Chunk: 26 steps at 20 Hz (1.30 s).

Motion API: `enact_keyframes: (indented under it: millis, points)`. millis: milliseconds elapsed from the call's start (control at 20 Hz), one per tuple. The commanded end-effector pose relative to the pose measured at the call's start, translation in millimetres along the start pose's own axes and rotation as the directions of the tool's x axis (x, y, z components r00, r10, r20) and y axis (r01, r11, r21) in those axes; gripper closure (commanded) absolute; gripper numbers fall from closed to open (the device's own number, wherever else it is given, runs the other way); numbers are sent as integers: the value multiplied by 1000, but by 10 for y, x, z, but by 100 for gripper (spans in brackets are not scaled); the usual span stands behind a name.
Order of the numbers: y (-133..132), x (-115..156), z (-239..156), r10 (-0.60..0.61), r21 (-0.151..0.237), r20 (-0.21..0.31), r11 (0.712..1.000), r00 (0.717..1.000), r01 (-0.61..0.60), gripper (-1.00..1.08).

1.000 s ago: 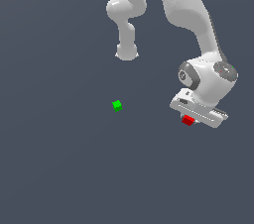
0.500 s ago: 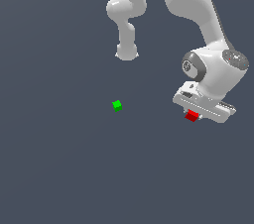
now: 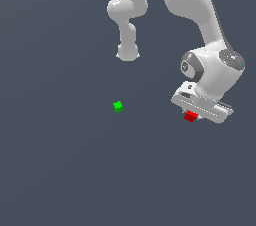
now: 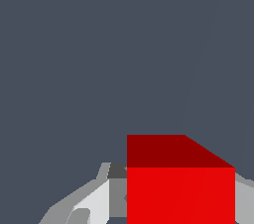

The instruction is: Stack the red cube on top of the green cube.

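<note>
Hand [image 3: 195, 116]: closed on red cube [image 3: 190, 116], which sits between its fingers.
Green cube [image 3: 118, 106]: on surface, well apart from hand.

The arm reaches low, its hand [image 3: 192, 115] clamped (wrist tilted).

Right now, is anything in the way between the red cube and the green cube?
Nothing visible is. The red cube sits at the gripper, and only bare grey floor lies between it and the green cube toward the exterior view's left.
</note>
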<state>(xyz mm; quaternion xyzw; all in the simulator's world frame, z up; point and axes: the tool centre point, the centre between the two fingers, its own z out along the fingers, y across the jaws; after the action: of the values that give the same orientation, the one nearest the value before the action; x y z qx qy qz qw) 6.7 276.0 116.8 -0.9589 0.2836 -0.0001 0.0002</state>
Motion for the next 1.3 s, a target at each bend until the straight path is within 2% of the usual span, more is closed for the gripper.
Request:
enact_keyframes:
  millis: [0, 250, 450, 1250]
  points:
    - [80, 23, 9, 1, 0, -1, 1000, 1000, -1, 108]
    - [335, 81, 50, 1, 0, -1, 1000, 1000, -1, 108]
    - [641, 154, 102, 1, 0, 0, 1000, 1000, -1, 108]
    - [2389, 585, 390, 1, 0, 0, 1000, 1000, -1, 108]
